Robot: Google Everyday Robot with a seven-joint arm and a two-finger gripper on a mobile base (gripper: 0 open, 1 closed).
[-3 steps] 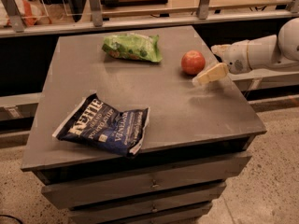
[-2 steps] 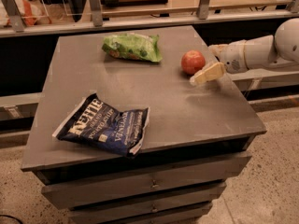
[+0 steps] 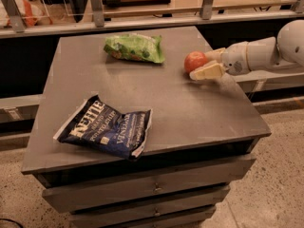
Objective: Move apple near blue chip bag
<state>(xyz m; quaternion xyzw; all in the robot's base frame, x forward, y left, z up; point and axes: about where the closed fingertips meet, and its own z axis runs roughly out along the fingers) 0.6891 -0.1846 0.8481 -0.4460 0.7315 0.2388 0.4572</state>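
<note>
The apple (image 3: 194,60), small and red-orange, sits on the grey table top (image 3: 180,108) near its right edge. My gripper (image 3: 201,64) reaches in from the right at table height. It is open, with one pale finger (image 3: 207,71) in front of the apple and the other behind it, so the apple lies at the mouth between the fingertips. The blue chip bag (image 3: 106,128), dark navy with white lettering, lies flat at the front left of the table, well apart from the apple.
A green bag (image 3: 135,48) lies at the back middle of the table. Behind the table runs a shelf with a railing (image 3: 152,18). Drawers (image 3: 142,189) sit under the table top. The table's right edge is close to the apple.
My gripper has moved left toward the apple, and its fingers now lie on either side of it. The apple and both bags have not moved.
</note>
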